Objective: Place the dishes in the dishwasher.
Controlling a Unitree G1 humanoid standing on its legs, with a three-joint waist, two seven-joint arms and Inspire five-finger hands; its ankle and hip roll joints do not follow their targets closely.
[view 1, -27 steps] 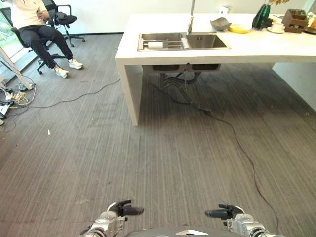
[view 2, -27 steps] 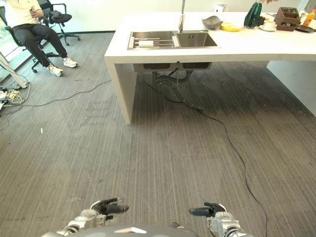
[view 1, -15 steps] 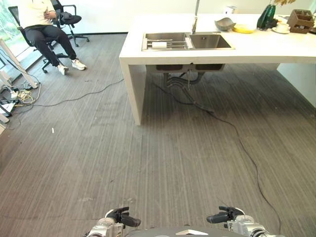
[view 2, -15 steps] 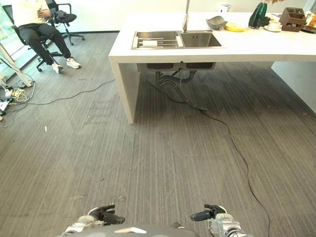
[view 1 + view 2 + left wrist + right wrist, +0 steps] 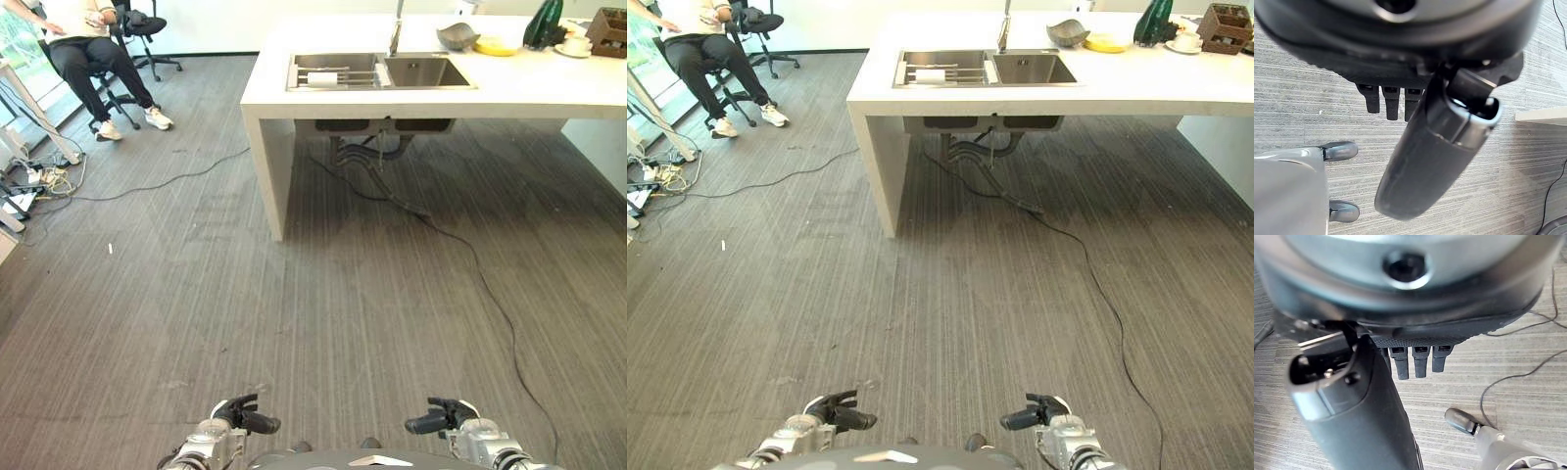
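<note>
Daylight is coming in from the far left side, and the white counter point(image 5: 441, 93) is shining bright. It is casting a soft shadow on the grey floor point(image 5: 294, 313) beneath. In both wrist views the close thumbs are looking clear.

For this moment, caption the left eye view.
Both hands, left and right, empty, facing the distant sink counter.

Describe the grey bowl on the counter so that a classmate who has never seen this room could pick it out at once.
Start at the white counter with the double steel sink set into it. Behind the sink's right basin, just right of the tap, sits the grey bowl. It is dull grey with an uneven rim, unlike the flat yellow dish beside it and the dark green bottle further right.
</note>
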